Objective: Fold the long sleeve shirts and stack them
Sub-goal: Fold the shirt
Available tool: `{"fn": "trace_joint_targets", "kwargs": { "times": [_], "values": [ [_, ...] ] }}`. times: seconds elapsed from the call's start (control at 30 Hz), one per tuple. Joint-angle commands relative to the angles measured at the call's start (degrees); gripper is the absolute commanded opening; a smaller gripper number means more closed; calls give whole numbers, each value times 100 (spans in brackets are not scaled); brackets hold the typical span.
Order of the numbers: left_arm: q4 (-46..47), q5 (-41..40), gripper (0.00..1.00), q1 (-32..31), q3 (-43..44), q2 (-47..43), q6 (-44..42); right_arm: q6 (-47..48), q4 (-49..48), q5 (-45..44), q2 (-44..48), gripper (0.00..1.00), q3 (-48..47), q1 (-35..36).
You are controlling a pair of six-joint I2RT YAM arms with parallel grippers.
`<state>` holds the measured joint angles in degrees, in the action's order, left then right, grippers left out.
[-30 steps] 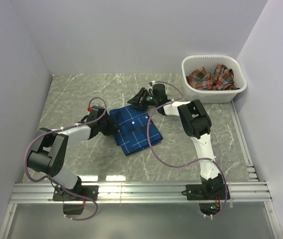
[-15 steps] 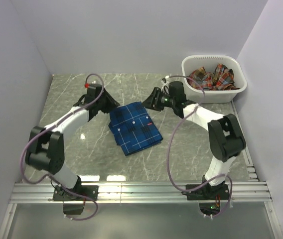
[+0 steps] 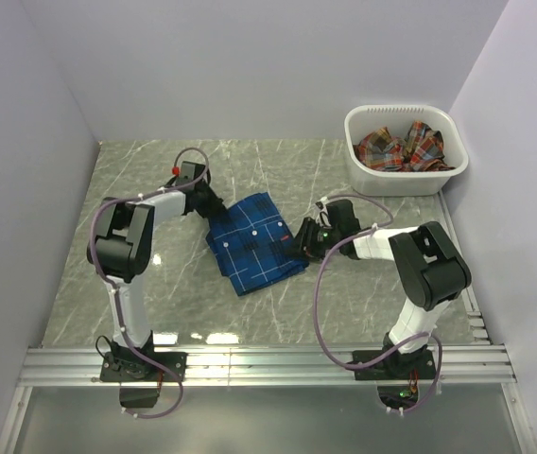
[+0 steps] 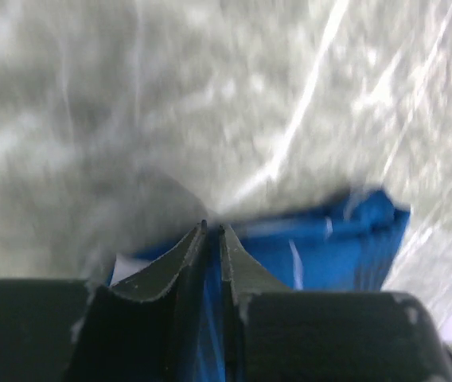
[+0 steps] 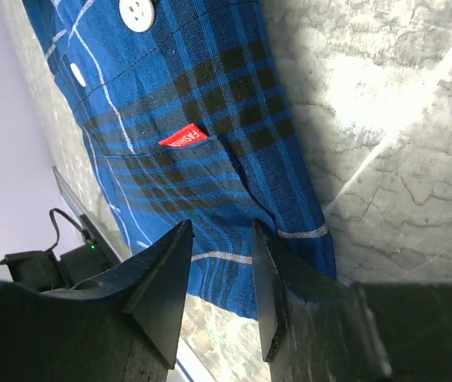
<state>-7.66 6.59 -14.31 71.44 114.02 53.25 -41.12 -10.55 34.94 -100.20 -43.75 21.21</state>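
The royal-blue plaid cloth shirt (image 3: 252, 242) has been closed in upon, presumably for another fold: right gripper (image 5: 222, 226) partly closed, left gripper (image 4: 214, 228) clench undeterminable.

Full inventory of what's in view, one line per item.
blue plaid shirt: 1, royal blue with navy bands and white lines, folded, mid-table
red-orange plaid shirt: 1, crumpled inside the basket
basket: 1, white, far-right corner of the table
table: 1, grey marble pattern
left gripper: 1, black, at the blue shirt's far-left edge, fingers nearly together, grip unclear in the blur
right gripper: 1, black, partly closed, at the blue shirt's right edge
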Motion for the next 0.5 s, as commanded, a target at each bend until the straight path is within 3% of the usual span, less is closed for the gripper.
{"fn": "trace_joint_targets", "kwargs": {
  "times": [0.0,0.13,0.23,0.27,0.37,0.47],
  "values": [
    [-24,-123,19,165,405,375,-219,210,114,-224,176,44,165,-29],
    [-51,-35,26,165,687,166,-386,526,579,-505,624,44,33,-3],
    [-104,-52,41,121,661,-370,-404,833,1010,-795,1028,45,-178,15],
    [-156,-122,54,51,530,-537,-369,965,1324,-830,1168,45,-230,6],
    [-525,-570,75,-159,179,-1240,-141,1158,1782,-997,1266,47,-476,6],
    [-877,-981,80,-388,-303,-1829,44,1360,2178,-1296,1188,48,-705,58]
  ]
}}
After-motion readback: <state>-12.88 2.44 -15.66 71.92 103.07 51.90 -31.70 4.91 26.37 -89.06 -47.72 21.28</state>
